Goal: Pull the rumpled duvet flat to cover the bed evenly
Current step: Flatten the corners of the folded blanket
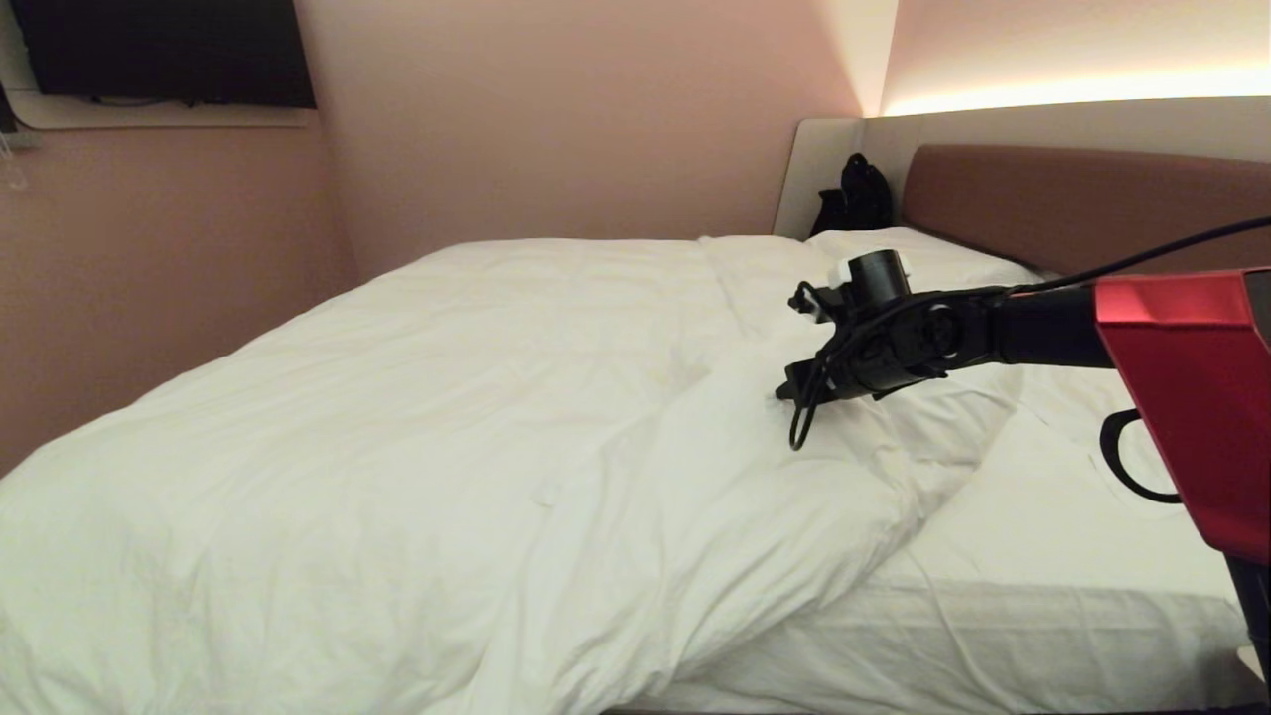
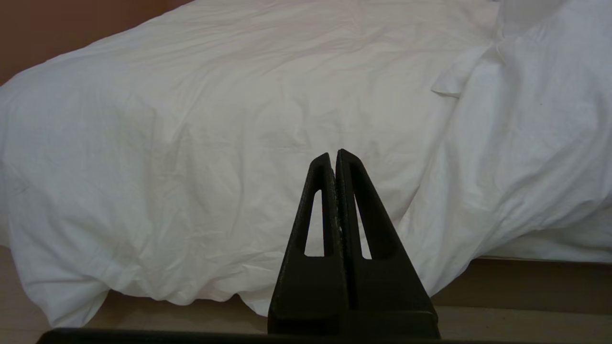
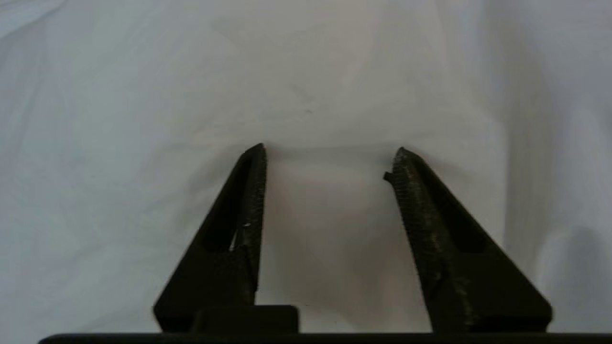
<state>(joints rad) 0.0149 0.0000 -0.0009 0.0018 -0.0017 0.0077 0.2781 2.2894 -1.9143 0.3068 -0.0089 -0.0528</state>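
duvet (image 1: pixel 397 417) white (plain) | headboard (image 1: pixel 1082 204) brown | walls (image 1: pixel 556 119) pink | bag (image 1: pixel 854 194) black

We are looking at the duvet (image 1: pixel 417 427), a thick, puffy white quilt that is lying across most of the bed (image 1: pixel 1082 204) and draping over its near side. It is sitting unevenly: its edge is running on a diagonal, bunching into a rumpled fold toward the headboard end and leaving a strip of white-sheeted mattress uncovered along the near side. The bed's brown padded headboard is standing inside a pale grey surround.
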